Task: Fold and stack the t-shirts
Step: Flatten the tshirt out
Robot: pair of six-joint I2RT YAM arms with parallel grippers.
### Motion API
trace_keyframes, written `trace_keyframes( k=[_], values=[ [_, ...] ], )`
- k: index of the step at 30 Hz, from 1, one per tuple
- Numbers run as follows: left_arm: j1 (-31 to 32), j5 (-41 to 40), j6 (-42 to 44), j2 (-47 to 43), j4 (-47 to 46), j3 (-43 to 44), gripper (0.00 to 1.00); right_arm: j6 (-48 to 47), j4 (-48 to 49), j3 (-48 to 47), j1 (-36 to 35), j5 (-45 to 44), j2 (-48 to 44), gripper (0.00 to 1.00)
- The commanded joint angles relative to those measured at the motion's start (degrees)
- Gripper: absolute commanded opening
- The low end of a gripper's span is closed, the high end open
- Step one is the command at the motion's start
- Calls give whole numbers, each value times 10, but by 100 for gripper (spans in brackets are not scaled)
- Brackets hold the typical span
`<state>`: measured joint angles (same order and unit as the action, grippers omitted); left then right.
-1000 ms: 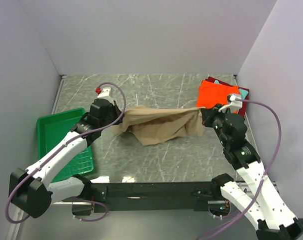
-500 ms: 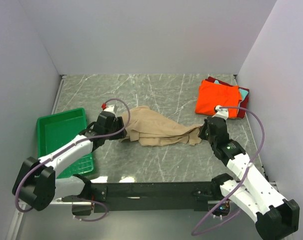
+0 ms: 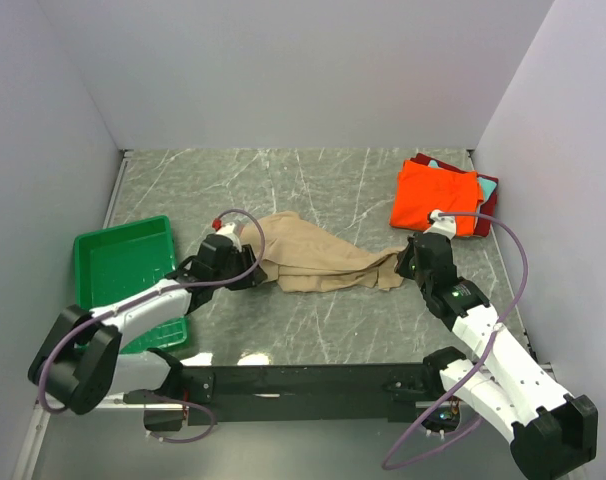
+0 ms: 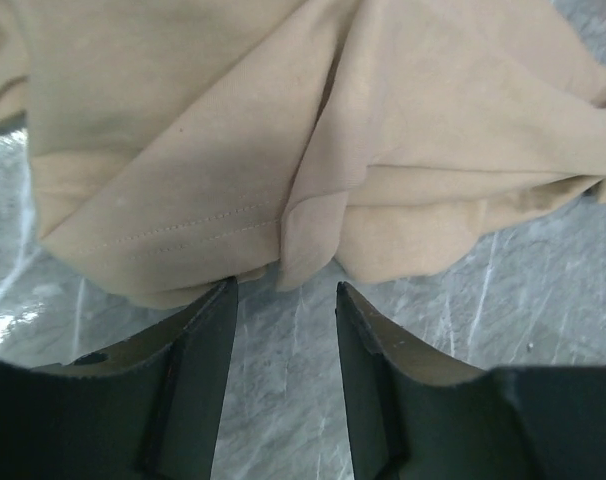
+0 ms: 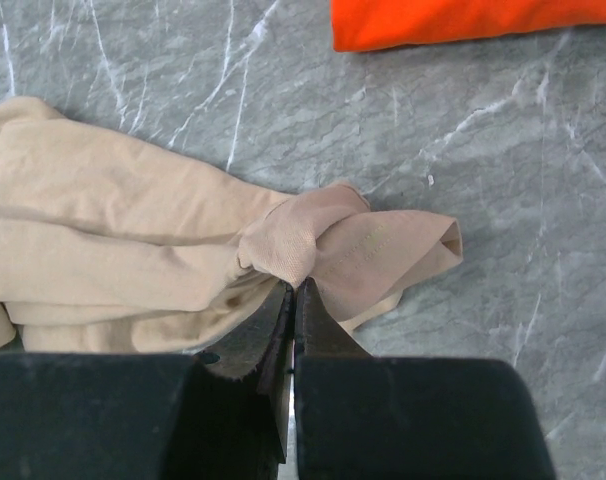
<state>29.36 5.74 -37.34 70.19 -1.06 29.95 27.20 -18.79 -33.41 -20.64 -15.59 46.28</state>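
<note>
The tan t-shirt point(image 3: 318, 260) lies crumpled on the marble table, stretched out between my two grippers. My left gripper point(image 3: 255, 270) sits low at its left edge. In the left wrist view that gripper point(image 4: 285, 295) is open, the shirt's hem point(image 4: 183, 235) just past its fingertips and only bare table between them. My right gripper point(image 3: 407, 262) is at the shirt's right end. In the right wrist view it point(image 5: 295, 285) is shut on a bunched fold of the tan t-shirt point(image 5: 313, 245). A folded orange t-shirt point(image 3: 435, 197) tops a stack at the back right, with dark red point(image 3: 489, 188) and teal point(image 3: 430, 161) edges showing under it.
A green plastic tray point(image 3: 113, 262) stands at the left, under my left arm. Grey walls close the table in on the left, back and right. The orange shirt's edge point(image 5: 463, 20) shows at the top of the right wrist view.
A second ago both grippers held the tan t-shirt stretched and raised. It has since been lowered to the table, and my left gripper has opened and let it go.
</note>
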Motion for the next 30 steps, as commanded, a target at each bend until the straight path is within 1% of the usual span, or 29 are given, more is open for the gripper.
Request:
trace_keyframes(
  k=[1, 6, 12, 17, 20, 21, 25, 26, 30],
  values=[
    [10, 5, -11, 26, -35, 17, 49, 4, 20, -3, 0, -5, -2, 0],
    [18, -31, -13, 45, -31, 25, 47, 2, 24, -1, 0, -1, -4, 0],
    [26, -21, -24, 51, -59, 20, 43, 0, 29, -1, 0, 2, 6, 0],
    [30, -23, -26, 64, -71, 22, 42, 0, 31, -3, 0, 9, 9, 0],
    [32, -22, -26, 75, -69, 28, 39, 0, 31, -3, 0, 7, 9, 0],
    [32, -21, -29, 75, -71, 28, 36, 0, 30, -3, 1, 7, 7, 0],
    [39, -25, -33, 72, -71, 28, 33, 0, 27, -3, 1, 5, 2, 0],
    [41, -28, -32, 72, -69, 28, 28, 0, 26, -3, 0, 4, 1, 0],
    [43, -29, -32, 71, -58, 35, 14, -1, 21, -4, 1, 5, -2, 0]
  ],
)
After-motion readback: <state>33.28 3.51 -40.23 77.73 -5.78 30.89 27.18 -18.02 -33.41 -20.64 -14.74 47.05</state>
